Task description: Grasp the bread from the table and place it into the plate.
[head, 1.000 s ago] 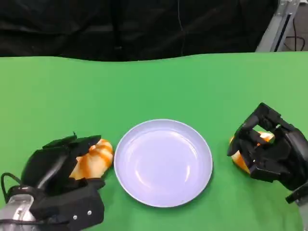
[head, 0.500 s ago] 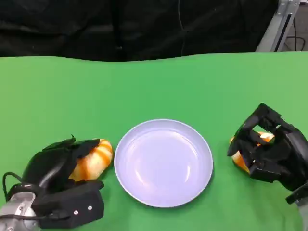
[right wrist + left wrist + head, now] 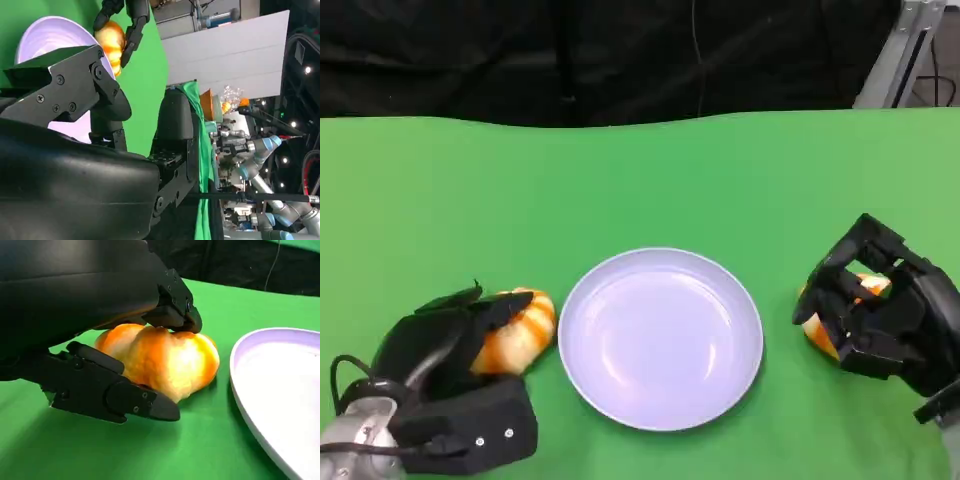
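A white plate (image 3: 660,340) lies in the middle of the green table. Left of it sits a glazed orange bread (image 3: 520,328), and my left hand (image 3: 445,345) is open around it. In the left wrist view one finger reaches over the top of this bread (image 3: 165,360) and the thumb lies against its near side, with the plate (image 3: 280,390) just beyond. Right of the plate, my right hand (image 3: 885,310) hovers empty above a second orange bread (image 3: 814,328), mostly hidden by the fingers. The right wrist view looks past my right hand's fingers (image 3: 75,95) to the plate (image 3: 45,35) and the far bread (image 3: 112,47).
The green table (image 3: 640,180) reaches back to a black curtain (image 3: 620,50). A metal frame (image 3: 900,50) stands at the back right corner. Beyond the table's side, the right wrist view shows lab equipment and another robot arm (image 3: 260,150).
My left hand has sunk lower around the left bread. The right hand, the bread below it and the plate have stayed put.
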Controlling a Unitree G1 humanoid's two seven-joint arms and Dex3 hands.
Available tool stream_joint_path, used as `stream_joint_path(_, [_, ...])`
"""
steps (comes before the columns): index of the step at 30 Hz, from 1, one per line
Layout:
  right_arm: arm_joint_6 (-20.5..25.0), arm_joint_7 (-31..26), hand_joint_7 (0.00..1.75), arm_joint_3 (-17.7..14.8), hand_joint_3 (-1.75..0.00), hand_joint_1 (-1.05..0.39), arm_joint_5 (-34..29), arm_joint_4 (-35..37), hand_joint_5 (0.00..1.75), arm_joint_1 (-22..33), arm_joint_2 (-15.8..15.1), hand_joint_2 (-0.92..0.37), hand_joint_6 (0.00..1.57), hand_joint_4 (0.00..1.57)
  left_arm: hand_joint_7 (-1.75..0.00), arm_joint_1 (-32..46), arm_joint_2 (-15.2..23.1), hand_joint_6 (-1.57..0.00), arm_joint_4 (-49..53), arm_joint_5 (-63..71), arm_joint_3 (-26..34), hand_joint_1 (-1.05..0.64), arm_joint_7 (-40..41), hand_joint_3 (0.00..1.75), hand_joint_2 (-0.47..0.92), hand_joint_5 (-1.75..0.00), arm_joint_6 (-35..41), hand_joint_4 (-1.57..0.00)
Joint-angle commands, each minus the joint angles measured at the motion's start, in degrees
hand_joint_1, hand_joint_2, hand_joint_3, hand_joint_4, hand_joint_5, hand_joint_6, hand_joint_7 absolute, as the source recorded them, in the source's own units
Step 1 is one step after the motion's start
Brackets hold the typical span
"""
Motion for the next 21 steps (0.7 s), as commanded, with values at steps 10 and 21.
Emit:
stream_joint_path(10, [0.05,0.05,1.67,-0.59,-1.22,0.14,0.82,-0.15,1.75,0.08,-0.68,-0.64,0.33,0.46,0.00,1.07,2.33,-0.39,-1.95,0.04,-1.27,-0.06,-2.86,0.00,0.88,0.00,1.72,-0.30])
stream_joint_path(21, [0.14,0.16,1.67,-0.62,-1.23,0.14,0.87,0.02,1.75,-0.08,-0.54,-0.64,0.33,0.45,-0.06,1.74,1.35,-0.57,-5.07,0.76,-1.02,-0.05,-2.47,0.02,0.92,-0.08,8.05,-0.51])
